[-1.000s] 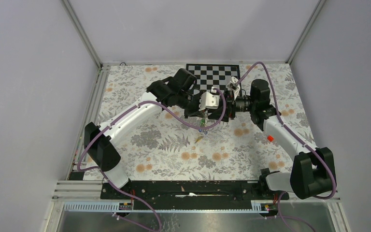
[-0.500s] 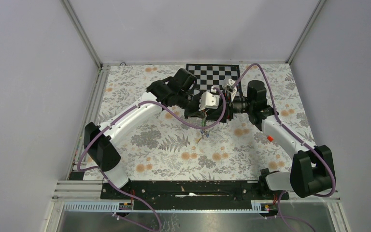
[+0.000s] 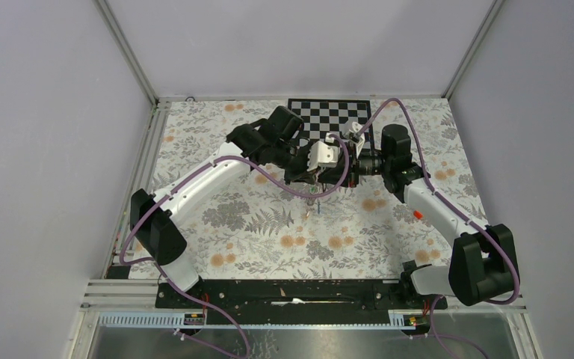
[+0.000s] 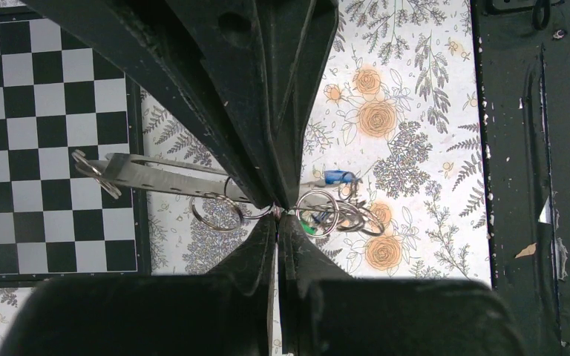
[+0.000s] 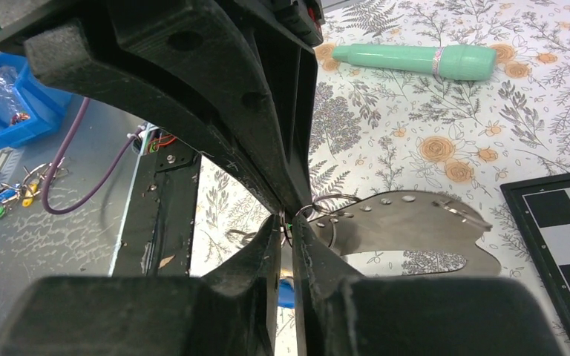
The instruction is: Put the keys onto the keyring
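Observation:
Above the middle of the mat my two grippers meet tip to tip. My left gripper [image 4: 277,213] is shut on thin silvery rings: one ring [image 4: 217,211] hangs to its left from a flat metal plate [image 4: 156,174], and the keyring bunch [image 4: 328,213] lies to its right with a blue key [image 4: 338,176] and a green key [image 4: 309,227]. My right gripper [image 5: 286,220] has its jaws pinched on a thin metal ring next to that plate [image 5: 408,222]. A blue key [image 5: 286,294] shows behind its fingers. In the top view keys [image 3: 314,197] dangle below the grippers, and a yellow-gold key [image 3: 306,214] hangs with them.
A checkerboard [image 3: 329,116] lies at the back of the floral mat. A mint-green piece [image 5: 415,59] rests on the mat, and an orange-red cylinder [image 3: 418,215] sits beside the right arm. Purple cables loop near both wrists. The black base rail [image 3: 291,292] runs along the near edge.
My right gripper has moved slightly left toward the left gripper and narrowed its jaws onto a ring. The left arm has stayed in place, still shut.

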`<state>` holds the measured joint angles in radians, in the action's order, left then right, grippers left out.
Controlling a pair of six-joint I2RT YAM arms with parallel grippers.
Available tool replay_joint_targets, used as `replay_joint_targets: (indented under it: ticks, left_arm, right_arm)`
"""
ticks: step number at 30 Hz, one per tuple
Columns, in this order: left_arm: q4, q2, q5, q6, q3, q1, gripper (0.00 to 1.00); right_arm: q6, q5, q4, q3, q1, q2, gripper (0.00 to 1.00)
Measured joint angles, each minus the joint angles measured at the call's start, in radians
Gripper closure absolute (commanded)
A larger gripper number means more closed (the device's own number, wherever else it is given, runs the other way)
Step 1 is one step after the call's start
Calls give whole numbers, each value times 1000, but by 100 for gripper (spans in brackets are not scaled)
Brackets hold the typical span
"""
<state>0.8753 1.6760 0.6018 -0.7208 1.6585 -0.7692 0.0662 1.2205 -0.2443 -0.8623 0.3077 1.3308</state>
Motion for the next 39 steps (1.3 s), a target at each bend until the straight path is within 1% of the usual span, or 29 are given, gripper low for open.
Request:
replay_joint_targets:
  ticks: [2,4,8,12,14,17,20,24,32,39]
  left_arm:
    - [1,0,0,8,0,2,100]
    - [-1,0,0,15,0,4,96]
    - [-8,0,6,28,0,11,80]
    - [-27,0,73,48,-1,41,69]
    - [-45,-2,131,60,-13,69,67]
    - [-90,-12,221,67,-51,126,66]
    - [-114,-26,266,65,-86,153,66]
    - [-132,-34,322,63,-110,163,67]
    - [-195,-34,413,93,-114,183,67]
    - [-247,-34,462,134,-120,192,76]
  right_arm:
    - [-3,0,-1,0,2,0,100]
    - [-8,2,-6,0,5,0,100]
    - [-31,-1,-24,0,6,1,100]
    - [-92,-1,-54,0,6,12,100]
    - [-130,0,-82,0,4,19,100]
    - [-206,3,-143,0,1,29,100]
    - [-283,5,-218,1,-5,35,100]
    - [-363,11,-311,9,-20,35,100]
    - [-470,28,-450,41,-30,48,100]
    - [-562,32,-563,62,-35,65,100]
